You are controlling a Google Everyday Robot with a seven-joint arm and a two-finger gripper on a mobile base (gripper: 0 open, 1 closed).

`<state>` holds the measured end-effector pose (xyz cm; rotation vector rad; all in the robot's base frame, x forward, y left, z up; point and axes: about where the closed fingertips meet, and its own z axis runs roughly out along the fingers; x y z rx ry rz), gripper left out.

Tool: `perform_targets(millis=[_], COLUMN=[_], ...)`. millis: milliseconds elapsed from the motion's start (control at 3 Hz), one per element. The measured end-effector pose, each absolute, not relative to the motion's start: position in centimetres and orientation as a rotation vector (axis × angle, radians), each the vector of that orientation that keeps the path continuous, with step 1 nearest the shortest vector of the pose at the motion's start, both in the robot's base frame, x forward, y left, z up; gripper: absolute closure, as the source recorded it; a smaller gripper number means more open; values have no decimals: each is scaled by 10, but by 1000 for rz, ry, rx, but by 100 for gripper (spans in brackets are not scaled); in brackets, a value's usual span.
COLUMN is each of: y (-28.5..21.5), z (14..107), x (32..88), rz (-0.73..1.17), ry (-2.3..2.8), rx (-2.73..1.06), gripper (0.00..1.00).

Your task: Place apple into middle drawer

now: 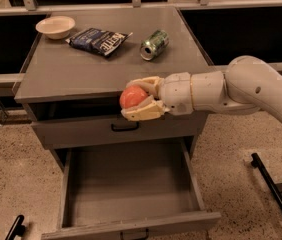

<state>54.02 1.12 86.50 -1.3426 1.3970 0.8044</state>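
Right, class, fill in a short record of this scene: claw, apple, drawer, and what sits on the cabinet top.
claw: at the cabinet top's front edge, shut on the apple
apple: in the air, not yet in the middle drawer
middle drawer: pulled open
cabinet top: bowl, chip bag, green can on its side
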Motion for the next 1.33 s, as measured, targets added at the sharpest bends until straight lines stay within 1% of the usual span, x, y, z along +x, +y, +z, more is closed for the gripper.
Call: perform_targets(millis=[333, 667, 1333], y=[11, 14, 4], z=[865, 846, 749], x=[540, 541, 530], rz=[804, 802, 790], ry=[1397, 1389, 1391], rx=[-1343, -1344, -1324], gripper=[100, 100, 100])
